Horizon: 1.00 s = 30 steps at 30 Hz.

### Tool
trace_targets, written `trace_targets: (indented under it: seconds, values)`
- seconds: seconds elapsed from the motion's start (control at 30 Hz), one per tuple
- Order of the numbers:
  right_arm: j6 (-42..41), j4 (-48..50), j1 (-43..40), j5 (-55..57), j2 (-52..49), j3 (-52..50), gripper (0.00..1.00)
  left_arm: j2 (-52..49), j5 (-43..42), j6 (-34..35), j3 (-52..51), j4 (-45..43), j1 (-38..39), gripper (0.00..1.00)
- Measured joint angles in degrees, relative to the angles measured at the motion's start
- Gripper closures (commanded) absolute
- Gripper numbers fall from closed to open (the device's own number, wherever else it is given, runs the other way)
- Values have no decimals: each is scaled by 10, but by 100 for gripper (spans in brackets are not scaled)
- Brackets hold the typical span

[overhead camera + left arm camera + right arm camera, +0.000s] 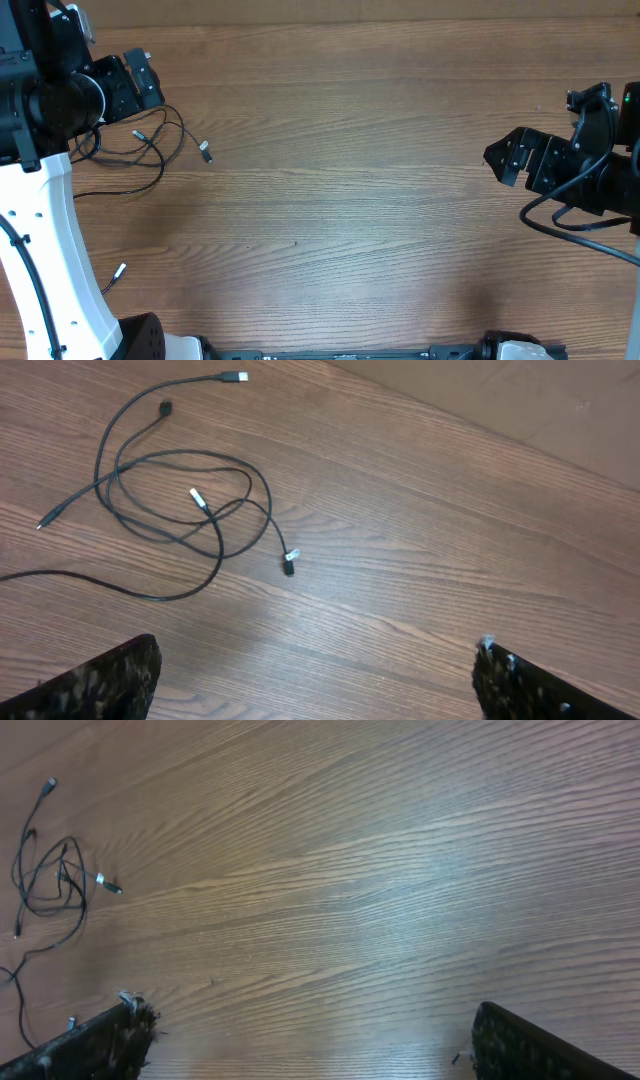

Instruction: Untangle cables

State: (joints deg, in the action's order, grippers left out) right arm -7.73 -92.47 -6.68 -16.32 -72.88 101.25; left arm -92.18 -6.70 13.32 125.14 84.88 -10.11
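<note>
Left gripper (310, 658) fingers spread, empty; right gripper (305, 1020) likewise, well apart; cables (200, 502) lie loosely tangled on table (420, 560) at far left; light, limp, probably best pinched near a plug end (289, 565).

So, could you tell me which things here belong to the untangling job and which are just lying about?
Job in hand: cables, loosely looped together; left gripper, open; right gripper, open.
Just there: wooden table; thick black cable belonging to the right arm.
</note>
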Motion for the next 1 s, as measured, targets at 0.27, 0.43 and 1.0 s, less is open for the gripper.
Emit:
trace_targets:
  seconds: [0.27, 0.43, 1.0]
  values:
    - [25, 1, 0, 0, -1, 0, 0, 0, 0, 0, 0, 0, 0, 0]
    - [71, 128, 0, 0, 22, -52, 0, 0, 0, 0, 0, 0, 0, 0]
    - [107, 786, 22, 2, 426, -588, 0, 0, -2, 0, 0, 0, 0, 0]
